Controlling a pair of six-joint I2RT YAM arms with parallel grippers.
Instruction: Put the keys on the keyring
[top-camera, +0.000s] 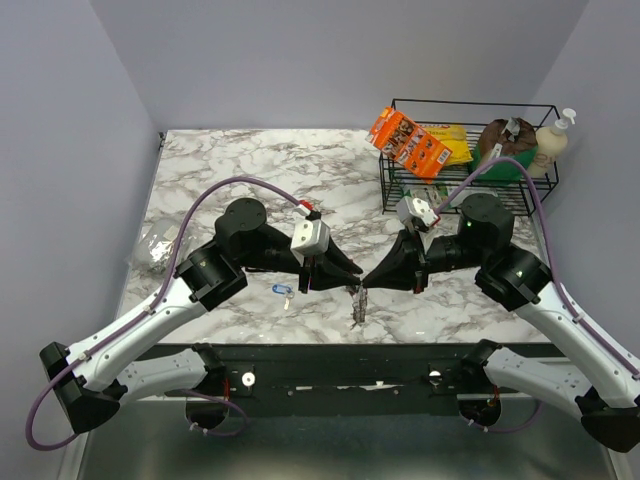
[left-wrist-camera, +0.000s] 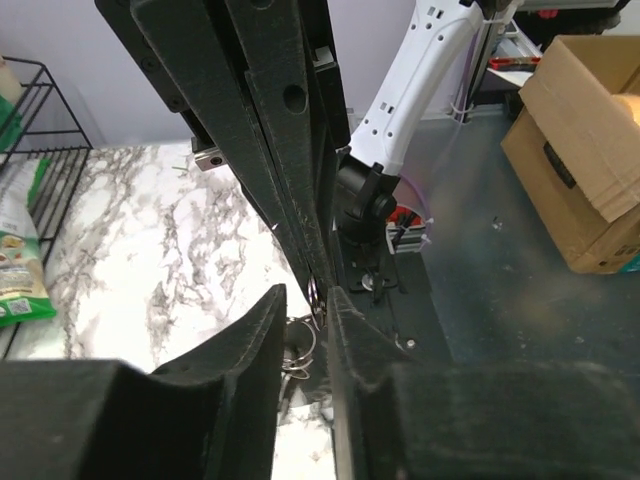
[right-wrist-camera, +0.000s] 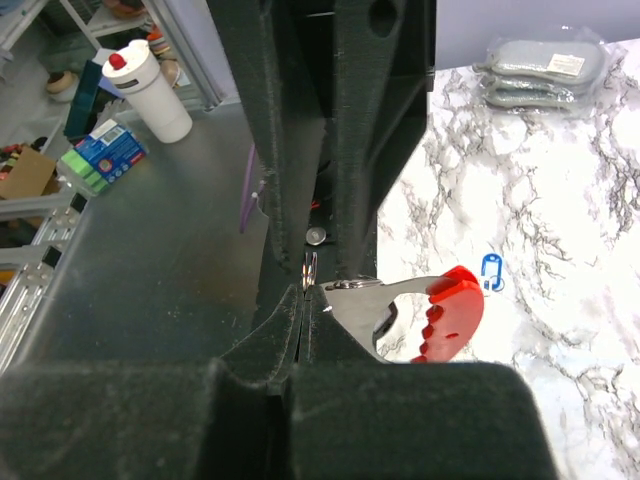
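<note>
My right tool (right-wrist-camera: 303, 292) pinches the keyring (right-wrist-camera: 445, 315); left tool (left-wrist-camera: 308, 300) just beside, grip I cannot tell; blue-headed key (top-camera: 283, 291) lies left.

The keyring (right-wrist-camera: 352, 297) is shiny metal with glossy red plastic, the marbled table (top-camera: 250, 170) smooth.

keyring (right-wrist-camera: 446, 314) partly hidden behind right pincer (right-wrist-camera: 305, 298), blue key (top-camera: 283, 291) tiny

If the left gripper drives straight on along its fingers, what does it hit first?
The right gripper: its fingers sit tip to tip with the left gripper, with almost no gap in the top view. The keyring hangs at that meeting point; depth unclear.
</note>
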